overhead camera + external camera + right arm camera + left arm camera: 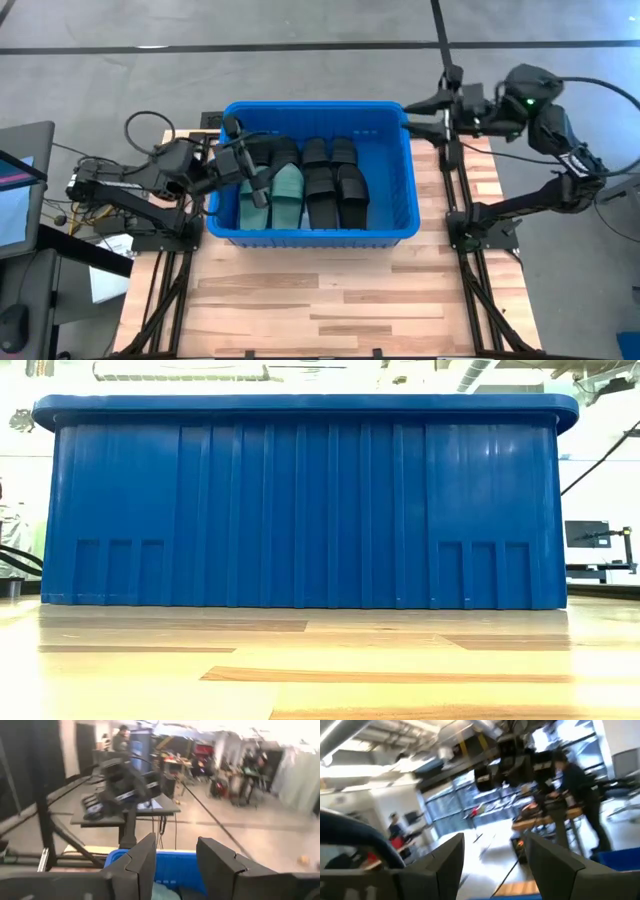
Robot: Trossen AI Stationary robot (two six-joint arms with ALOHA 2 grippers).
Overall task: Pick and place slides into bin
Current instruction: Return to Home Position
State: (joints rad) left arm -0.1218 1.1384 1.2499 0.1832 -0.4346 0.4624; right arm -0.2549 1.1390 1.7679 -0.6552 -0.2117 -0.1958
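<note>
The slides [322,188] all lie inside the blue bin [310,236], which sits at the middle of the wooden counter [350,300]. Two sage green slides [286,190] lie side by side toward the bin's left end, with black slides [348,186] packed beside them and along the far wall. You can see none on the counter around the bin, so judge the placing as done and the step in hand as the retreat to rest. Your left claw [250,170] hangs over the bin's left end, above the green pair. Its wrist view looks out across the room, and its fingers [445,865] stand apart with nothing between them. Your right claw [418,112] sits just outside the bin's far right corner, pointing toward it, likewise spread and empty. The next move calls for little. The left claw is already well clear of the rolled rim, so you can draw that arm straight back toward its base. The right arm is outside the bin and only needs folding back. From counter height the bin's ribbed wall hides everything inside, so rely on the overhead view to confirm that no strap rides over the rim.
</note>
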